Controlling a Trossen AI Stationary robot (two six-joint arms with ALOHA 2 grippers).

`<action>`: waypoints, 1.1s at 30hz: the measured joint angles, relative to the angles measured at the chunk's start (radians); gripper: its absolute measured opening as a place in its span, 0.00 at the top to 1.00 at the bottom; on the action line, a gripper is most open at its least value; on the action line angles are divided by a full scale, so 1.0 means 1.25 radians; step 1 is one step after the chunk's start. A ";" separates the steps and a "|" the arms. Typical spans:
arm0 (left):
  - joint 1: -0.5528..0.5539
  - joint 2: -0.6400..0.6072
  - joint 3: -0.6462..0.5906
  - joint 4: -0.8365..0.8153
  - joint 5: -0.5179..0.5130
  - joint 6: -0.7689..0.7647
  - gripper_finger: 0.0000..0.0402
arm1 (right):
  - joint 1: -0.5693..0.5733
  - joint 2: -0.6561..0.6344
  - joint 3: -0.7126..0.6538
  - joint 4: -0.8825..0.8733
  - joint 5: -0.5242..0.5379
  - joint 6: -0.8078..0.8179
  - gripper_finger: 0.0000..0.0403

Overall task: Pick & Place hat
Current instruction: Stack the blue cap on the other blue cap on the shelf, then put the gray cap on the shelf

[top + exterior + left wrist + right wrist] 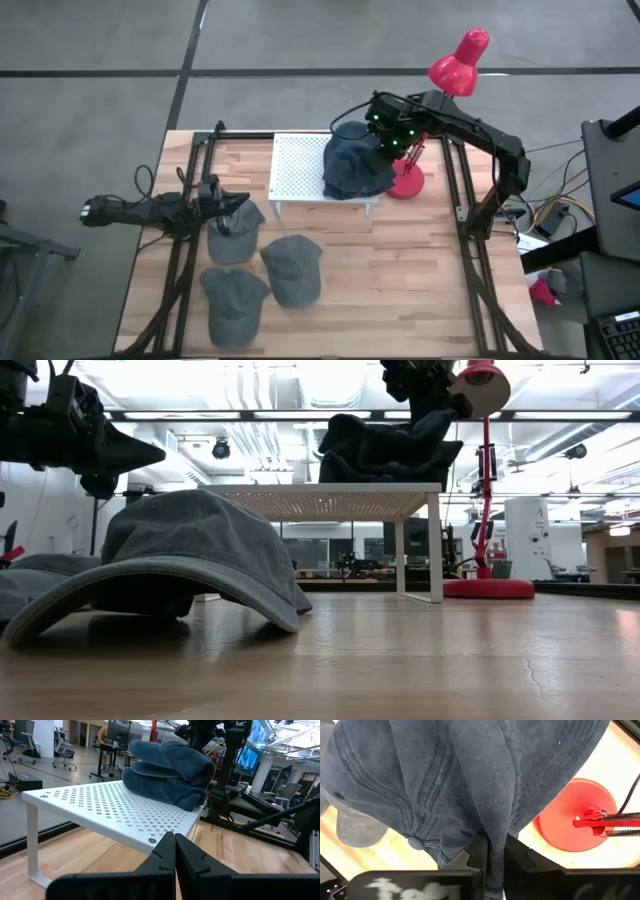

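A dark blue hat (pixel 352 165) sits on top of another blue hat on the right part of a white perforated stand (pixel 298 165). It also shows in the low view as blue hat (pixel 385 448) and in the left wrist view as blue hat (pixel 167 767). My right gripper (pixel 392 142) is over the stand's right end and is shut on the top hat. Three grey hats lie crown-up on the table: grey hat (pixel 236 236), grey hat (pixel 293 268) and grey hat (pixel 232 300). My left gripper (pixel 238 203), shut, hovers just above the nearest grey hat (pixel 190 550) and points at the stand. My right gripper (pixel 492 855) pinches a bunched fold of the top blue hat's cloth (pixel 492 822) between its two fingers. It comes from above, slanting in from the table's right. The rest of the hat lies on the pile on the stand; its cloth is drawn up toward the fingers (pixel 438 422).
A red desk lamp stands right of the stand, with its base (pixel 407 183) on the table and its head (pixel 458 62) above my right arm. Black frame rails (pixel 190 200) run along the table's left and right sides. Bare wood (pixel 400 270) lies at the near right.
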 joint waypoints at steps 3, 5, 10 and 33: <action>0.000 0.000 0.000 0.000 0.000 0.000 1.00 | -0.003 0.000 -0.001 0.001 0.000 0.000 0.90; 0.000 0.000 0.000 0.000 0.000 0.000 1.00 | -0.005 0.000 0.000 0.000 0.000 0.000 0.88; 0.000 0.000 0.000 0.000 0.000 0.000 1.00 | -0.005 0.000 0.023 0.000 0.000 0.000 0.80; 0.000 0.000 0.000 0.001 0.000 0.000 1.00 | 0.011 -0.008 0.172 -0.007 0.000 -0.022 0.65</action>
